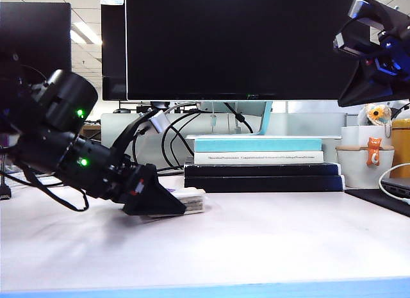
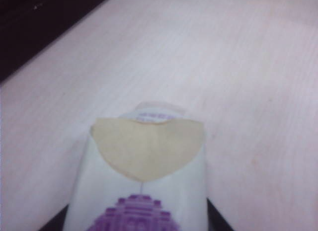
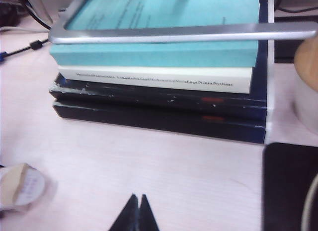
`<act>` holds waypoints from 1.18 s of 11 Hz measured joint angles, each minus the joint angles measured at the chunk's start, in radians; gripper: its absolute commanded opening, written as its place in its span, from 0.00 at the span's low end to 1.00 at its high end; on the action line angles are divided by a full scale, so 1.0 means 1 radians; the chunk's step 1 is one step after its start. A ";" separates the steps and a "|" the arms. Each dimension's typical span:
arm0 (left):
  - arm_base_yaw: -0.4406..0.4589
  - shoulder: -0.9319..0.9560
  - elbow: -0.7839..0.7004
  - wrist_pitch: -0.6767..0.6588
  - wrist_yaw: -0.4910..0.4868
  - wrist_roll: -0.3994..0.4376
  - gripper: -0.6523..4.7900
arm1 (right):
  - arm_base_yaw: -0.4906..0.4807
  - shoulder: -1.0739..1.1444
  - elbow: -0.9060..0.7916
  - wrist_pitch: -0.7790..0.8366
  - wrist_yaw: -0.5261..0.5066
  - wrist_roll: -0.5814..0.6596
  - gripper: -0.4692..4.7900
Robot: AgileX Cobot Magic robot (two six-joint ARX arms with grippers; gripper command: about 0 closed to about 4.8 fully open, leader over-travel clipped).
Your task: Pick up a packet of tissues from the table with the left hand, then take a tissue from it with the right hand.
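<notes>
The left hand (image 1: 168, 202) straddles the packet of tissues (image 1: 187, 200) lying left of mid-table (image 1: 269, 247), its jaws not visibly clamped. The right hand (image 3: 137, 207), fingertips pressed together, hangs high by the right edge. A loose squeeze could let the soft packet slip.

**What I am not managing to see**

My left gripper (image 1: 168, 202) is covering most of the packet of tissues (image 1: 187, 200) in the exterior view, so only its far end is showing. In my left wrist view the packet's (image 2: 141, 191) near part is running off the frame, its purple patch cut short, and my fingers are barely peeking in as dark corners; whether they are touching it is staying unclear. My right gripper (image 3: 137, 213) is showing only its tips, pressed together, and the exterior frame is cropping it (image 1: 378, 51).
</notes>
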 measured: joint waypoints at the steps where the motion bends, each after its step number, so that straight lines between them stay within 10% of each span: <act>1: -0.010 -0.045 -0.002 -0.059 0.001 0.002 0.59 | 0.000 0.000 0.000 0.000 -0.075 0.033 0.08; 2: -0.022 -0.108 0.000 -0.079 0.002 0.032 0.58 | 0.000 0.000 0.000 0.008 -0.167 0.071 0.08; 4: -0.027 -0.148 0.009 -0.124 -0.018 0.064 1.00 | 0.000 0.000 0.000 0.026 -0.232 0.120 0.08; 9: -0.027 -0.083 0.008 -0.219 -0.024 0.177 1.00 | 0.000 0.000 0.000 0.026 -0.269 0.124 0.08; 10: -0.027 -0.071 0.008 -0.196 -0.015 0.146 0.68 | 0.000 0.000 0.000 0.026 -0.269 0.124 0.08; 13: -0.027 -0.069 0.008 -0.182 -0.027 0.135 0.62 | 0.000 0.000 0.000 0.026 -0.269 0.124 0.08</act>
